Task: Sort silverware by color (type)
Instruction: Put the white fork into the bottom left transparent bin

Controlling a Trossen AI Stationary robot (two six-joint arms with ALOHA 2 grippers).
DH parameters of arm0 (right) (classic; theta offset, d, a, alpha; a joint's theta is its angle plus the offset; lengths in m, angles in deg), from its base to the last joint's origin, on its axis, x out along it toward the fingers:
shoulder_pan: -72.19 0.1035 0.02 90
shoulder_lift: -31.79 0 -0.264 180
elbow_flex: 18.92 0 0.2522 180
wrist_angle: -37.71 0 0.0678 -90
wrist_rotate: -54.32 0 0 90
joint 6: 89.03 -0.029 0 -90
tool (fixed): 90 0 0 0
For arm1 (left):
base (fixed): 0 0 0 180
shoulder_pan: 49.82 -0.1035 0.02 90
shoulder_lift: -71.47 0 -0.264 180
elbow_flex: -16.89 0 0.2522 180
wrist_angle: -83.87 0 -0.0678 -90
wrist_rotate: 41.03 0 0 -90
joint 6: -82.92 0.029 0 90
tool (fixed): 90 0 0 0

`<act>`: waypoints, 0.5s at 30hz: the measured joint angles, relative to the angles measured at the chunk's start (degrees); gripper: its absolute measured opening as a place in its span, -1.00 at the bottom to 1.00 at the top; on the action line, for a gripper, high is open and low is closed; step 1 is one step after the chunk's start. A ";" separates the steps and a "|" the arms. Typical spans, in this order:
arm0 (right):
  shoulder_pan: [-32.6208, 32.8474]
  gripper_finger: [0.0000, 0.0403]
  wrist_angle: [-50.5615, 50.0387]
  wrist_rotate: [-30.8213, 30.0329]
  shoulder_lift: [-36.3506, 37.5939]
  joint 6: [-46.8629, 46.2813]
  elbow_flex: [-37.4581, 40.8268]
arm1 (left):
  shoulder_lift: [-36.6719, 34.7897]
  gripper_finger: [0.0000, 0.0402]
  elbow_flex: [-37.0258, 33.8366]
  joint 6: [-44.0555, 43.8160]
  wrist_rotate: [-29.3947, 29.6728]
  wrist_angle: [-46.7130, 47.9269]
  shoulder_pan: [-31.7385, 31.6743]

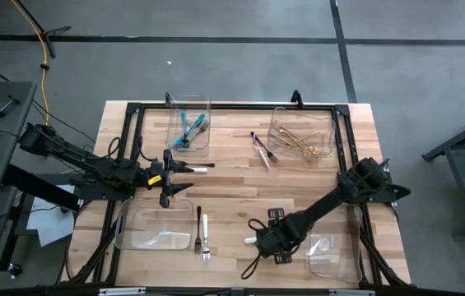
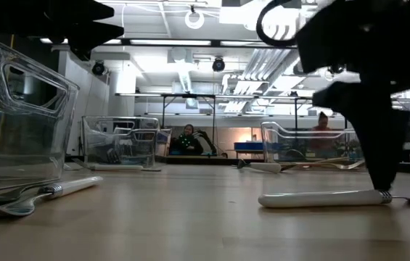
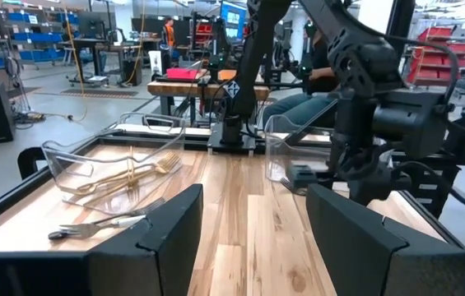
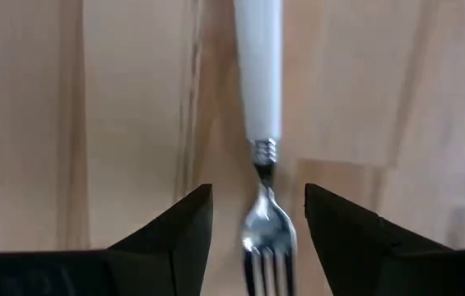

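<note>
Silverware lies partly sorted: the left hand (image 1: pixel 189 175) waits with fingers apart over mid-surface, teal pieces (image 1: pixel 189 129) already share a rear bin, and the right hand (image 1: pixel 257 241) straddles a white-handled fork (image 4: pixel 262 140) with fingers spread, lined up to pinch it

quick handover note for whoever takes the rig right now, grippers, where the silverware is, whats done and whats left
Right gripper: open, low over a white fork at the table's front, fingers either side of its neck, not yet closed.
Left gripper: open, empty, waiting left of centre.
Done: teal pieces in the rear left bin, gold ones in the rear right bin.
Left: this fork, another white fork and a dark piece front left, a few beside the gold bin.
</note>
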 joint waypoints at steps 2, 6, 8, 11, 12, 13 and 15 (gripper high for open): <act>0.00 -0.06 2.87 0.33 0.19 -0.81 1.75 | 0.01 0.05 0.00 0.00 0.00 0.02 0.00; -0.07 -0.11 4.87 -0.27 0.57 -3.30 3.58 | 0.00 0.05 0.00 0.00 0.00 0.02 0.00; -0.11 -0.22 4.07 -0.40 0.55 -3.84 3.84 | 0.00 0.05 0.00 0.02 0.00 0.02 0.00; -0.34 -0.53 2.87 -0.79 0.44 -4.96 3.84 | 0.00 0.05 0.00 0.00 0.00 0.02 0.00; -0.47 -0.65 2.68 -1.08 0.40 -5.55 3.84 | 0.02 0.05 0.00 0.02 0.00 0.02 0.00; -0.69 -0.79 2.49 -1.18 0.38 -5.98 3.86 | 0.02 0.05 0.00 0.02 0.00 0.00 0.00; -1.16 -0.93 2.23 -1.05 0.37 -6.43 3.89 | 0.02 0.05 0.00 -0.02 -0.02 0.02 0.00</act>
